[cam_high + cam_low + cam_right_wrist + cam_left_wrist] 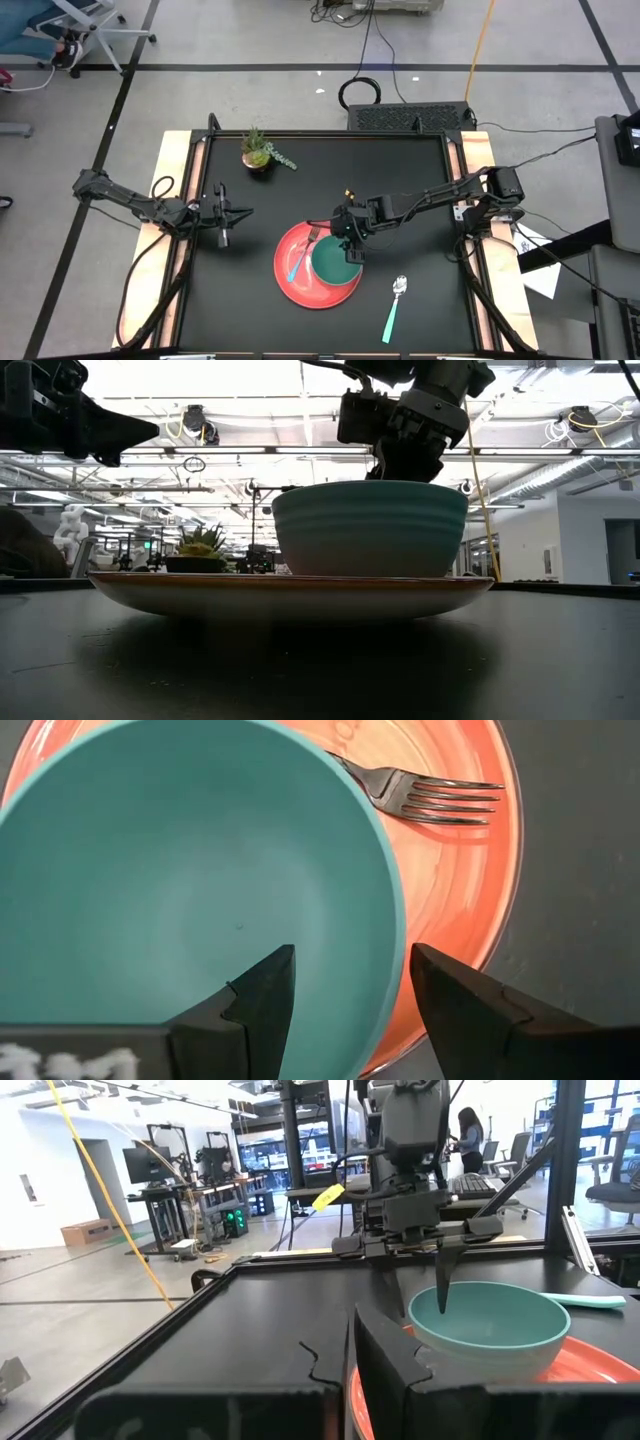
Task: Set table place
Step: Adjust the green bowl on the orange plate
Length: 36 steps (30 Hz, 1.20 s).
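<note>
The right gripper (350,1000) hangs directly over the round teal ceramic bowl (335,261), its jaws spread wide and straddling the bowl's rim, one finger inside, one outside; whether they touch it cannot be told. The bowl sits on the round red dinner plate (300,288). A metal fork (300,260) lies on the plate beside the bowl. A teal-handled metal spoon (393,309) lies on the matte black table (420,180), just beside the plate. The left gripper (238,213) waits well apart from the plate, jaws pressed together. A small potted green plant (259,151) stands far from the plate. Beyond the table is an office floor.
</note>
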### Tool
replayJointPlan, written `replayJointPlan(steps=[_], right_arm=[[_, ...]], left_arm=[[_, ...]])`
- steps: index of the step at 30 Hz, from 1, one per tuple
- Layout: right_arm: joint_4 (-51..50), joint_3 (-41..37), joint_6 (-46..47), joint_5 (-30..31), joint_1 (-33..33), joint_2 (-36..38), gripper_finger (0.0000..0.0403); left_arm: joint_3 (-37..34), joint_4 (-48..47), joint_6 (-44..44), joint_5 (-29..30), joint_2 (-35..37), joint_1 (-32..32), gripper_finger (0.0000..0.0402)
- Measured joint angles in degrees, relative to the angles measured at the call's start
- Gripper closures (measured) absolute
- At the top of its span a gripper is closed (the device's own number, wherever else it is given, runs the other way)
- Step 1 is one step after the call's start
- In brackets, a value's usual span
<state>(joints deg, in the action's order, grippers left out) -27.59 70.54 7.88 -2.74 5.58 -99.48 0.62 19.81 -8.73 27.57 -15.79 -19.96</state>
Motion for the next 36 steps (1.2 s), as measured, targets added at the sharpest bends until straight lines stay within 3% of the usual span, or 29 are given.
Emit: replayJointPlan(steps=[22,29,36], right_arm=[[1.9,0.0,-1.3,0.0,0.0,0.0,0.0333],[2.1,0.0,0.5,0.0,-1.3,0.0,0.0392],[1.1,0.0,1.2,-0.3,-3.5,0.0,0.0399]], left_arm=[[0.0,0.0,0.0,0.0,0.0,0.0,0.0373],[0.0,0.0,0.0,0.0,0.0,0.0,0.0373],[0.0,0.0,-0.1,0.0,0.0,0.0,0.0373]])
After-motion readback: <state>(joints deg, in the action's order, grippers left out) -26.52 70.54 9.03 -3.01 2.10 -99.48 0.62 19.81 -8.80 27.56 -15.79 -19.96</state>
